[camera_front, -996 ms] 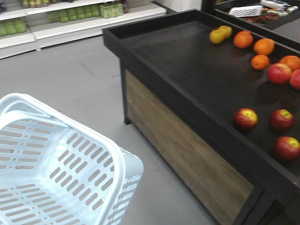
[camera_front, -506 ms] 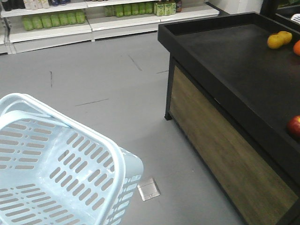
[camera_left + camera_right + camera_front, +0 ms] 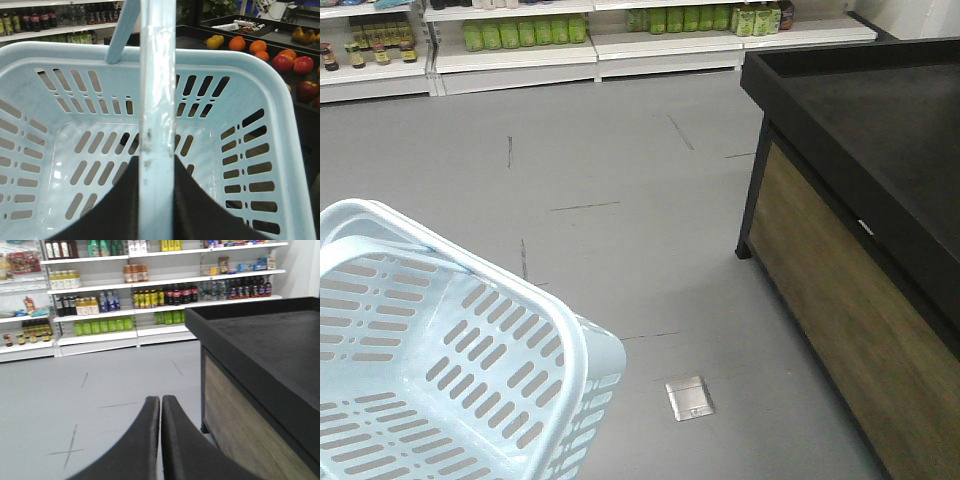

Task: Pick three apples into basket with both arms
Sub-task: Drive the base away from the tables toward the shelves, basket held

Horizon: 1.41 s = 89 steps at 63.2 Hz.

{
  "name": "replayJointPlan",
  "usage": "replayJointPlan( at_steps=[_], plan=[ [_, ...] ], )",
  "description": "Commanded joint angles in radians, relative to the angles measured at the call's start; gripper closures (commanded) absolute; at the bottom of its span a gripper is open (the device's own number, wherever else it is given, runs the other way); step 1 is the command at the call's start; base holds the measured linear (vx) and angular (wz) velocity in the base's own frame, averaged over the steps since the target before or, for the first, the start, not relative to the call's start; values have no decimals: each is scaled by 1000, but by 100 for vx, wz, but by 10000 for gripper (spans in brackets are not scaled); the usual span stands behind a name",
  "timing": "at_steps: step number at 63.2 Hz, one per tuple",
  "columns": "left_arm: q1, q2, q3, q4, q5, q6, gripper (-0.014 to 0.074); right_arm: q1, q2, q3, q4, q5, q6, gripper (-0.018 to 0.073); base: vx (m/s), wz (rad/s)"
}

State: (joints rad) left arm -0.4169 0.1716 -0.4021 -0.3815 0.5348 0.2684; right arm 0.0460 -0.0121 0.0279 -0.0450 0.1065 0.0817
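Observation:
The pale blue basket (image 3: 582,345) fills the lower left of the front view, empty. From the left wrist I look down into the basket (image 3: 280,115); its swing handle (image 3: 157,75) runs up the middle, and my left gripper (image 3: 156,159) is shut on that handle. A dark maroon apple (image 3: 307,91) lies on the black display table (image 3: 305,112) beyond the basket's right rim. Other apples are in view. My right gripper (image 3: 161,399) is shut on nothing and hangs over the grey floor beside the display table (image 3: 260,340).
Two brighter red apples (image 3: 282,62), oranges (image 3: 237,43) and a yellow fruit (image 3: 215,41) lie farther back on the table. The table's wooden side (image 3: 840,330) stands at the right. A metal floor plate (image 3: 690,397) lies near the basket. Store shelves (image 3: 520,50) line the back.
The front view has swung left: the display table has slid to the right and its fruit has left this view. The basket keeps its place in the frame.

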Motion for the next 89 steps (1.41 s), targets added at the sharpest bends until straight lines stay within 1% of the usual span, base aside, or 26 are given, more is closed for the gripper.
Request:
replayJointPlan(
  at_steps=[1,34,65,89],
  plan=[
    [1,12,-28,-23,-106,-6,603,-7,-13,14,-10,-68,-5,564,-3,26],
    [1,12,-28,-23,-106,-6,603,-7,-13,14,-10,-68,-5,564,4,29],
    [1,12,-28,-23,-106,-6,603,-7,-13,14,-10,-68,-5,564,13,42],
    [1,12,-28,-23,-106,-6,603,-7,-13,14,-10,-68,-5,564,16,27]
  ],
)
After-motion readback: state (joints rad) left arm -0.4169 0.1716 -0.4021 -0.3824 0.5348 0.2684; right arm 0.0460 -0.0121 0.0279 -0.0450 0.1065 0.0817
